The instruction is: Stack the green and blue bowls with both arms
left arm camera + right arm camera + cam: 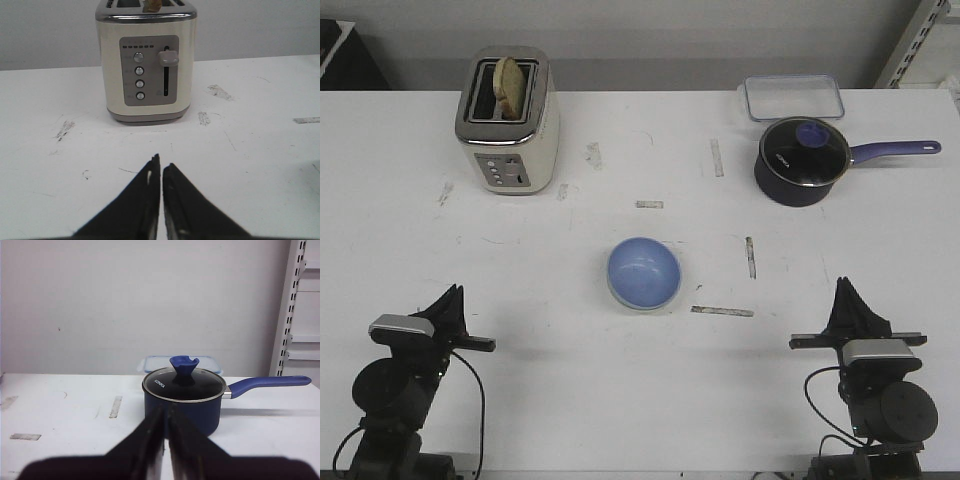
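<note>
Blue bowl [644, 272] sits nested in the green bowl [642, 303] at table centre, stack apparently done. Left gripper [451, 294] and right gripper [845, 289], both pinched together, are near the front corners, roughly equidistant from it.

Front view: a high camera looks forward and down over the whole white table [640, 400], with both arms at its near edge. Left wrist view: a low camera looks along the tabletop, close to the cream toaster [145, 65], which the front view shows far left [508, 120]. Right wrist view: equally low, facing the dark blue saucepan [182, 397], seen far right in the front view [802, 160].
</note>
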